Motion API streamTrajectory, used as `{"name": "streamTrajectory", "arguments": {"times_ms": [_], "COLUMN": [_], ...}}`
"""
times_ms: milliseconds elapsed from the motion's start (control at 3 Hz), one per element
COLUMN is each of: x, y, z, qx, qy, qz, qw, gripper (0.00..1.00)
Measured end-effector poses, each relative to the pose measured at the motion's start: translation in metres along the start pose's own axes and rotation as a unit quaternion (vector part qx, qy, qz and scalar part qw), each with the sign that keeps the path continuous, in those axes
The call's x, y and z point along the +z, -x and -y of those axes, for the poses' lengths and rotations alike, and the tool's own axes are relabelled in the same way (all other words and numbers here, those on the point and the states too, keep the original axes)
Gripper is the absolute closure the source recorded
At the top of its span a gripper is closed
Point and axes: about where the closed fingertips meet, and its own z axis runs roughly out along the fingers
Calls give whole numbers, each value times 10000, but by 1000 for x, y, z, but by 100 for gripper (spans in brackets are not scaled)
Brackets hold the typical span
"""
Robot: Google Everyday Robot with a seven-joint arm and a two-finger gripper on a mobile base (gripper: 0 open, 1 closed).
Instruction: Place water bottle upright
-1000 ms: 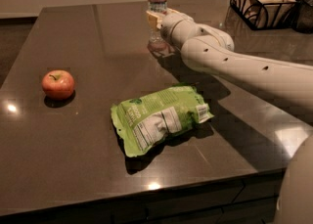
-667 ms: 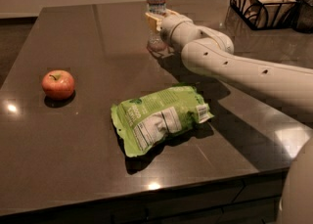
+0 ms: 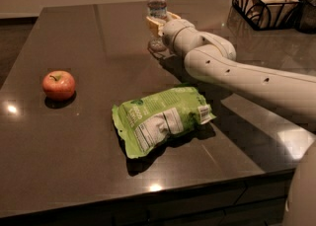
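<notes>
The water bottle [image 3: 156, 0] is a small clear ribbed bottle with a white cap. It stands upright near the far edge of the dark table [image 3: 89, 136], with its base [image 3: 157, 46] on the tabletop. My gripper [image 3: 159, 22] is around the bottle's lower half and hides that part. The white arm [image 3: 237, 74] reaches in from the right. The cap and upper body show above the gripper.
A red apple [image 3: 59, 85] sits at the left. A green snack bag [image 3: 160, 119] lies flat at the middle front. A black wire basket [image 3: 266, 3] stands at the back right. The table's front edge runs along the bottom.
</notes>
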Motion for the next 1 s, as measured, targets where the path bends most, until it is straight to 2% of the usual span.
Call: {"name": "streamTrajectory", "arguments": {"times_ms": [333,1000], "x": [-1,0], "y": [3,6], "z": [-1,-4], "qx": [-10,-30], "qy": [-22,-9], "qz": [-56,-121], "qw": [10000,9999], "gripper": [82,35]}}
